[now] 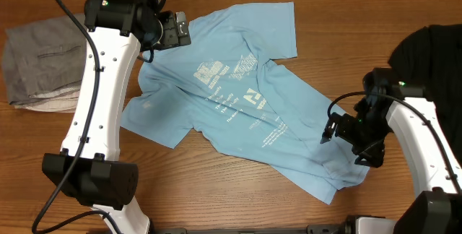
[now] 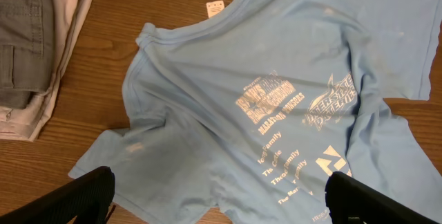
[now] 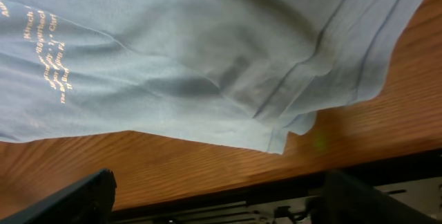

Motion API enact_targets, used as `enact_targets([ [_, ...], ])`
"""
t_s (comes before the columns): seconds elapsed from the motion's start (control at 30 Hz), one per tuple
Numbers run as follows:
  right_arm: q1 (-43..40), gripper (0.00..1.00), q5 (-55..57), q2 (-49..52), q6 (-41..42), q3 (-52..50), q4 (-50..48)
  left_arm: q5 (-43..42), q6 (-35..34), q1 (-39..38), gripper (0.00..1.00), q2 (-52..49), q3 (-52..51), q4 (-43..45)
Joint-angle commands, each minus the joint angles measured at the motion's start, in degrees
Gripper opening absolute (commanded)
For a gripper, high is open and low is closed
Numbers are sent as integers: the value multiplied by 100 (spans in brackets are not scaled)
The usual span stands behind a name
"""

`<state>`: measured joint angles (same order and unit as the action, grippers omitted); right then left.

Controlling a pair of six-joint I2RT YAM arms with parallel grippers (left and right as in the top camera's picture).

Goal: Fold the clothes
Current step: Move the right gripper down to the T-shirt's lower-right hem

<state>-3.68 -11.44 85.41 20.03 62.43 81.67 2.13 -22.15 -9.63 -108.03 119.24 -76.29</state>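
Observation:
The clothes are one light blue T-shirt (image 1: 238, 104), lying rumpled and spread across the middle of the wooden table with its white printed text facing up. In the left wrist view the shirt (image 2: 276, 86) shows its neck opening and a small label at the top. My left gripper (image 1: 175, 32) hovers open above the shirt's upper left part, its dark fingers (image 2: 86, 196) wide apart with nothing between them. My right gripper (image 1: 336, 131) is open above the shirt's lower right hem (image 3: 276, 92), with nothing between its fingers (image 3: 69, 203).
A folded grey garment (image 1: 43, 61) lies at the table's left side, also showing in the left wrist view as a grey garment (image 2: 27, 44). A black cloth (image 1: 433, 46) lies at the right edge. The table's front edge (image 3: 228, 186) shows in the right wrist view.

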Motion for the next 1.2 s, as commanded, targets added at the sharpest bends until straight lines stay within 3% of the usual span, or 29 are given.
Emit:
enact_targets([
  [0.0, 118, 100, -343, -11, 531, -22, -44, -28, -37, 22, 100, -61, 0, 2],
  [0.27, 404, 98, -1069, -11, 544, -472, -632, -26, -37, 22, 100, -61, 0, 2],
  [0.4, 393, 54, -953, -11, 931, -798, -863, -28, -37, 22, 100, -61, 0, 2],
  [0.53, 393, 41, -326, -11, 1469, -946, -837, -26, -37, 22, 100, -61, 0, 2],
  [0.7, 393, 41, 160, -11, 2334, -1078, -929, -26, -37, 22, 100, -61, 0, 2],
  [0.8, 358, 47, 286, -11, 2374, -1091, -981, -26, -37, 22, 100, -61, 0, 2],
  [1.0, -66, 46, 643, -11, 2369, -1102, -802, -26, -37, 22, 100, -61, 0, 2],
  [1.17, -382, 47, 313, -11, 2345, -1158, -734, -26, -37, 22, 100, -61, 0, 2],
])
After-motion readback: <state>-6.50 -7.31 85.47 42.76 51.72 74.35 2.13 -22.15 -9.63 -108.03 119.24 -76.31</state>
